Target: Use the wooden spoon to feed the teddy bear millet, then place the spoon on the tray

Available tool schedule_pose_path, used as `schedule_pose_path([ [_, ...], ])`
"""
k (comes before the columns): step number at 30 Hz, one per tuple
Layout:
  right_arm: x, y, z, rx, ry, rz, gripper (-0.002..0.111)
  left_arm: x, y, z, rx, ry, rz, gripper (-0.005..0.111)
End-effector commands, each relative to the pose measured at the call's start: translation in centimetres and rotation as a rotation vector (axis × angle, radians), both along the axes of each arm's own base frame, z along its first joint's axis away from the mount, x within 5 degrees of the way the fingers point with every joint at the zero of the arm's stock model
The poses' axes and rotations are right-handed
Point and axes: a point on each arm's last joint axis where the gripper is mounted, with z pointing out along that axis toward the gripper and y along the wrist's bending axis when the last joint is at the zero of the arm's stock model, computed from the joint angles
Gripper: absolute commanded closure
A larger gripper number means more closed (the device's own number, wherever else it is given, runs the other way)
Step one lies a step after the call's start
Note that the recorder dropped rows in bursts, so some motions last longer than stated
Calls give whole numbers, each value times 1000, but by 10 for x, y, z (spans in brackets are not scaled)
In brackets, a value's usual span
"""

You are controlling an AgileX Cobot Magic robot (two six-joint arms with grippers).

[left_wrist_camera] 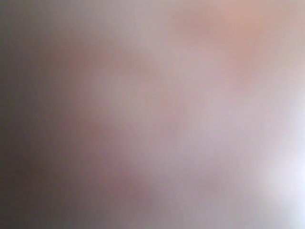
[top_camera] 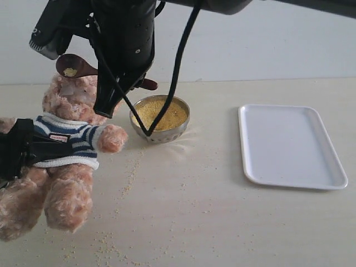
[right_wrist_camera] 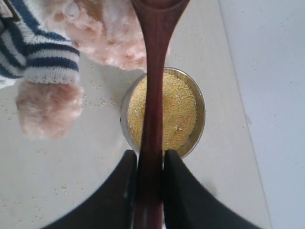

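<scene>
The teddy bear [top_camera: 67, 150] sits at the left in its striped shirt. My left gripper [top_camera: 22, 147] clasps its torso from the side; the left wrist view is only a pinkish blur. My right gripper [top_camera: 119, 83] reaches across from above, shut on the wooden spoon [top_camera: 83, 68] by its handle. The spoon's bowl is at the bear's face and holds a little millet [top_camera: 70, 72]. The right wrist view shows both fingers [right_wrist_camera: 126, 176] of the right gripper [right_wrist_camera: 150, 160] pressed on the spoon [right_wrist_camera: 155, 86], above the steel bowl [right_wrist_camera: 200, 119] of millet [right_wrist_camera: 176, 109]. The tray [top_camera: 292, 144] lies bare at the right.
The steel bowl [top_camera: 183, 123] stands just right of the bear's paw [top_camera: 113, 139]. Stray grains [top_camera: 130, 178] are scattered over the light tabletop in front of the bear and bowl. The right arm's cable [top_camera: 172, 83] hangs down over the bowl. A pale wall runs behind the table.
</scene>
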Motion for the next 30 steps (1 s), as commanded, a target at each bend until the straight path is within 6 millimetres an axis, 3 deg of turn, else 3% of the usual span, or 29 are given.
schedule_pose_path([
  [1, 0, -2, 1, -50, -21, 26, 108, 2, -3, 3, -27, -12, -4, 102],
  [10, -11, 8, 6, -119, -139, 77, 108, 2, -3, 3, -27, -12, -4, 102],
  [21, -6, 24, -26, -195, -161, 46, 108, 1, -3, 4, -39, -14, -12, 102],
  [30, -13, 36, -26, -244, -301, 41, 109, 2, -3, 4, -42, -15, -6, 102],
])
